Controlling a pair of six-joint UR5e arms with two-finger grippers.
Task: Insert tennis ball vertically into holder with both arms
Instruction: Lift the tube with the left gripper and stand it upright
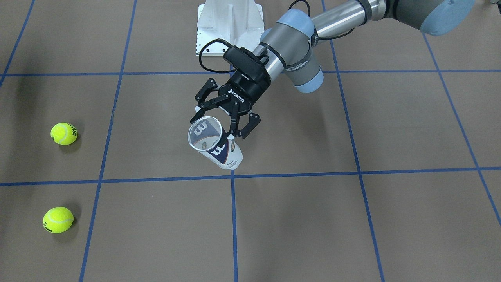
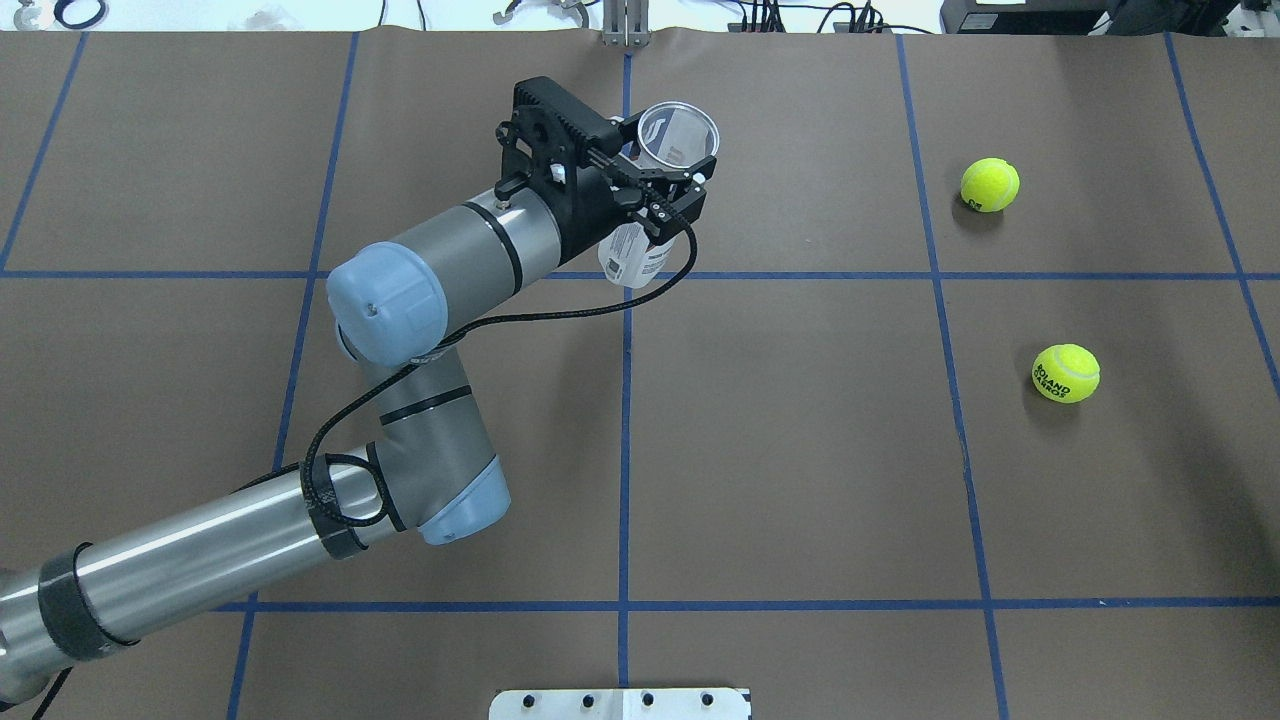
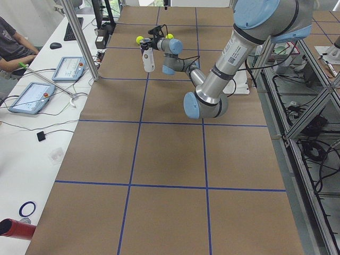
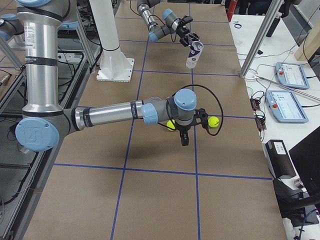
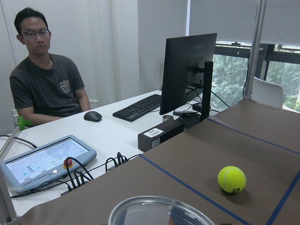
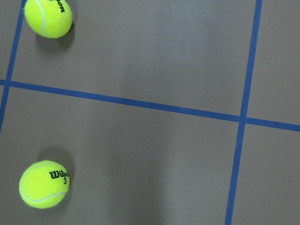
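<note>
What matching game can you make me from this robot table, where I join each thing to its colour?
Things:
1. holder
2. Roland Garros ball
3. left tool
4. pedestal

Colours:
A. white
B. black
C. see-through, with a navy and white label
D. yellow-green

Pairs: 1-C, 2-D, 3-B, 4-A
</note>
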